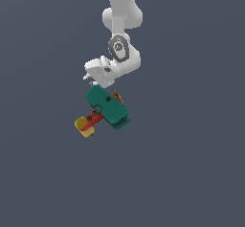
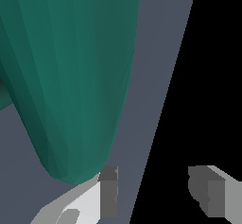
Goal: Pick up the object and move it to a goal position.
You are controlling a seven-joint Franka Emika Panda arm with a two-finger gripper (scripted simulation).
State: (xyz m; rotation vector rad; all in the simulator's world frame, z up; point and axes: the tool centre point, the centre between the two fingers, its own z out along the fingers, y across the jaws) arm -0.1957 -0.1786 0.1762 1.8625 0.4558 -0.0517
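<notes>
Just beside the toy airplane (image 1: 106,109), on the grey floor (image 1: 191,173) under the arm, gripper (image 2: 158,194) parted and empty, teal wing (image 2: 71,76) outside the fingers (image 2: 108,192): approach step, seemingly; next, centring over the wing and closing.
</notes>
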